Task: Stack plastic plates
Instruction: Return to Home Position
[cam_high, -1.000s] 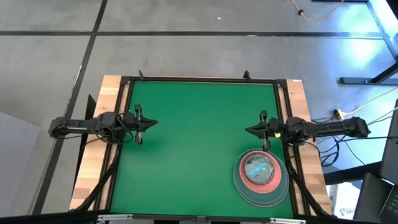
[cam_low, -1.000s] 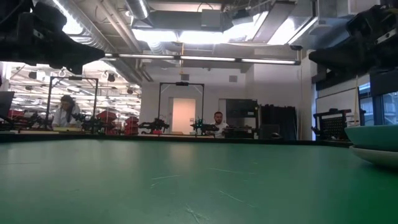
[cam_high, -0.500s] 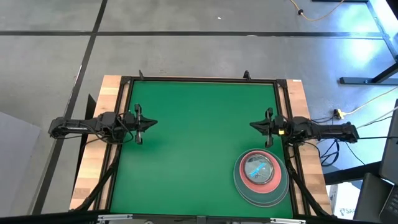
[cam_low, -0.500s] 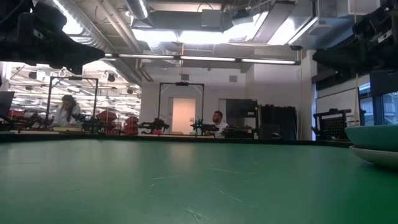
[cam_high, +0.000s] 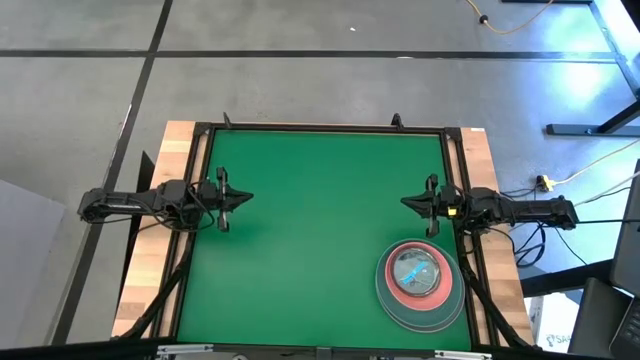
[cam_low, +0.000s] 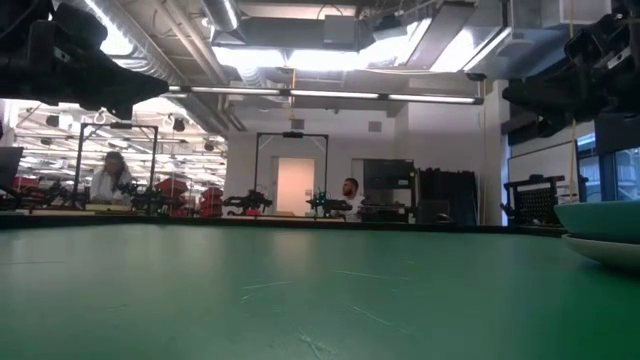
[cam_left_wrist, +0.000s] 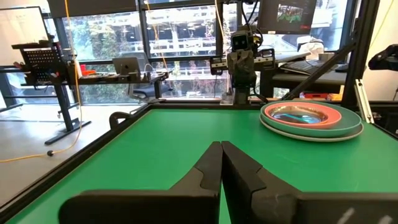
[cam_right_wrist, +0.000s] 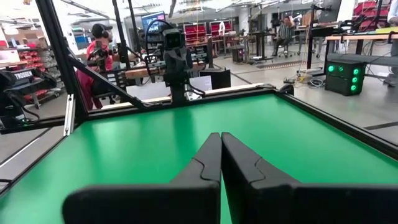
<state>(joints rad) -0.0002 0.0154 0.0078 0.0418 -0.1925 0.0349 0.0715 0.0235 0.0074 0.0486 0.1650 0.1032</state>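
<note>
The plastic plates (cam_high: 420, 282) sit in one stack near the table's near right corner: a large grey one at the bottom, a pale-teal one on it, a pink one above, and small translucent bluish ones on top. The stack (cam_left_wrist: 311, 120) also shows in the left wrist view, and its edge (cam_low: 605, 232) shows in the low view. My left gripper (cam_high: 250, 198) hovers shut over the table's left side, its fingers (cam_left_wrist: 221, 162) touching nothing. My right gripper (cam_high: 402, 203) hovers shut at the right side, just beyond the stack, with nothing between its fingers (cam_right_wrist: 221, 155).
The green mat (cam_high: 320, 230) lies bare between the two arms, inside a raised black frame (cam_high: 320, 128) with wooden borders. In the room beyond the table there are people at benches (cam_right_wrist: 99, 50) and other equipment.
My right arm has drawn back toward the table's right edge and a little toward the far edge; its gripper stayed shut. The stack and my left arm have kept still.
</note>
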